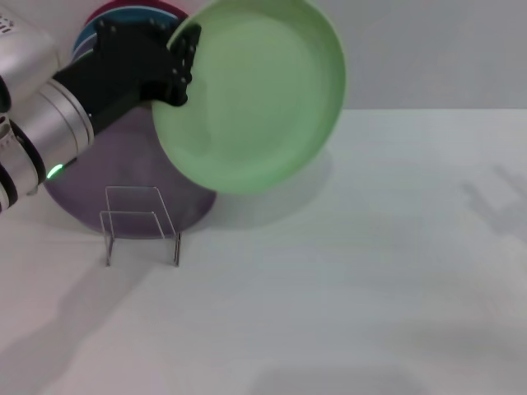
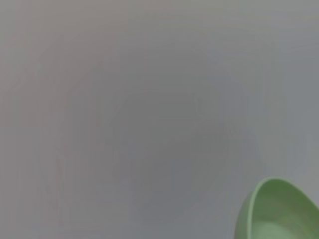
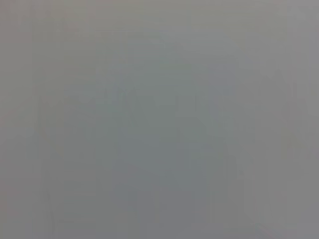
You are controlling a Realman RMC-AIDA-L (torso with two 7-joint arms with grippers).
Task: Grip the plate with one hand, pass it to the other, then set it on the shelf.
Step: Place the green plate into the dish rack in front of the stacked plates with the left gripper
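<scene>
The light mint-green plate [image 1: 255, 99] hangs tilted above the table in the head view, its face turned toward me. My left gripper [image 1: 183, 62], black with jointed fingers on a silver ribbed wrist with a green light, is shut on the plate's left rim. A green edge of the plate [image 2: 279, 211] also shows in the left wrist view. The metal wire shelf [image 1: 140, 224] stands on the table below and left of the plate. My right gripper is out of view, and the right wrist view shows only plain grey.
A lavender-purple plate [image 1: 123, 181] stands upright behind the shelf, under my left arm. More stacked plates [image 1: 123, 18] sit at the back left. The white table [image 1: 370, 271] stretches to the right and front.
</scene>
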